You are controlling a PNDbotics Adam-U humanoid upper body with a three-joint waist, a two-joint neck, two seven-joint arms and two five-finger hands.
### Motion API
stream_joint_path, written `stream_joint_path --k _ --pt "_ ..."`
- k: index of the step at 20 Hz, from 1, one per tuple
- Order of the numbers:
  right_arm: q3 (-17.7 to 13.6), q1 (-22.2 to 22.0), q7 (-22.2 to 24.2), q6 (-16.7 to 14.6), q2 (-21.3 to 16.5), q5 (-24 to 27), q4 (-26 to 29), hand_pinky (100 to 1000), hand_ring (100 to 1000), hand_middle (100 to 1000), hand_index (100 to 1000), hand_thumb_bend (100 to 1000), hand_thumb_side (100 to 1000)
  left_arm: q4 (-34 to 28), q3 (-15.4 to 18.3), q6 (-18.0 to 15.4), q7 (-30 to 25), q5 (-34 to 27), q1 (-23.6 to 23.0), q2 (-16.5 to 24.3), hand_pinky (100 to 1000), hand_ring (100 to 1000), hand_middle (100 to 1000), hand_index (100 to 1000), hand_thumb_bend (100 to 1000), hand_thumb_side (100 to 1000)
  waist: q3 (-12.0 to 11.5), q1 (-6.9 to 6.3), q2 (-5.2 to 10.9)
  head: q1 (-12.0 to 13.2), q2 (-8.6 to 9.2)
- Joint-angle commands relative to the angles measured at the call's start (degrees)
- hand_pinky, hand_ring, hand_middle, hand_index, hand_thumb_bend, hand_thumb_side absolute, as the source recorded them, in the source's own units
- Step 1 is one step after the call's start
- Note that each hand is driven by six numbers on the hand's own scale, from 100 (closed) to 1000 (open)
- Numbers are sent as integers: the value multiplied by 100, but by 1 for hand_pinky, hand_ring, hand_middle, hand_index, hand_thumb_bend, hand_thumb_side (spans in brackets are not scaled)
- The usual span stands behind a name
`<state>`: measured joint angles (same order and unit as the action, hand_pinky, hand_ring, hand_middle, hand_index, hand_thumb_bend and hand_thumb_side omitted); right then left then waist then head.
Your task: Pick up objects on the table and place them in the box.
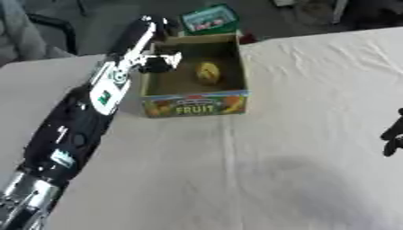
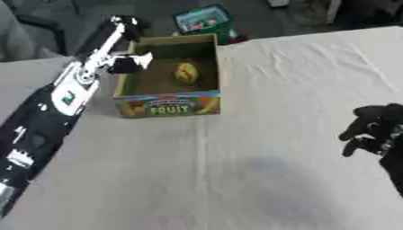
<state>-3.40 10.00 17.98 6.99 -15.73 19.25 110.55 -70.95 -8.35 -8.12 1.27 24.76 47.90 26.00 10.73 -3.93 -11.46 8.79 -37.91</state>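
The left hand, fingers seemingly spread and empty, is held over the box left wall, just left of the yellow fruit; the right hand is curled well right of it

the left arm is stretched far forward, its hand blurred at the far end. the right hand is held well above the table at the right edge, fingers curled downward.
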Motion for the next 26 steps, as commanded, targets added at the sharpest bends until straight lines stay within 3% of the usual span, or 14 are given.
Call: stream_joint_path --k 1,2,3,4,6,12,20,26 --pt "-83 15 -51 -22 -30 4 45 419 560 518 696 100 701 -1174 106 292 95 -1103 -361 447 614 560 569 770 100 370 -99 63 123 -76 -55" --pt "-97 21 -66 -26 -24 16 48 419 560 518 696 100 696 -1517 173 373 153 -1403 -611 497 609 556 563 766 100 443 -152 77 124 -98 -56" --pt "-105 27 -78 -28 -22 28 51 419 560 518 696 100 696 -1828 233 451 214 -1683 -832 542 609 556 563 766 100 443 -185 87 124 -114 -58" --pt "-112 30 -86 -32 -22 39 56 419 560 518 696 100 691 -2135 308 481 275 -1960 -1095 554 607 555 562 763 100 523 -226 99 123 -142 -66" --pt "-129 31 -106 -43 -28 58 63 420 560 518 696 100 691 -2649 502 491 407 -2487 -1667 487 602 552 557 760 100 599 -289 109 119 -176 -83" --pt "-166 13 -163 -88 -51 83 78 418 559 517 696 100 682 -3333 1002 371 797 -3336 -2885 27 595 548 551 751 100 714 -508 160 99 -234 -129" --pt "-182 -4 -201 -134 -63 79 78 418 558 516 695 100 676 -3352 1238 400 1197 -3531 -3629 -502 581 532 534 736 100 773 -668 201 84 -254 -163" --pt "-176 0 -217 -146 -64 66 78 417 556 515 694 100 678 -3398 1309 407 1229 -3498 -3791 -728 577 526 528 728 100 784 -712 216 68 -233 -223"
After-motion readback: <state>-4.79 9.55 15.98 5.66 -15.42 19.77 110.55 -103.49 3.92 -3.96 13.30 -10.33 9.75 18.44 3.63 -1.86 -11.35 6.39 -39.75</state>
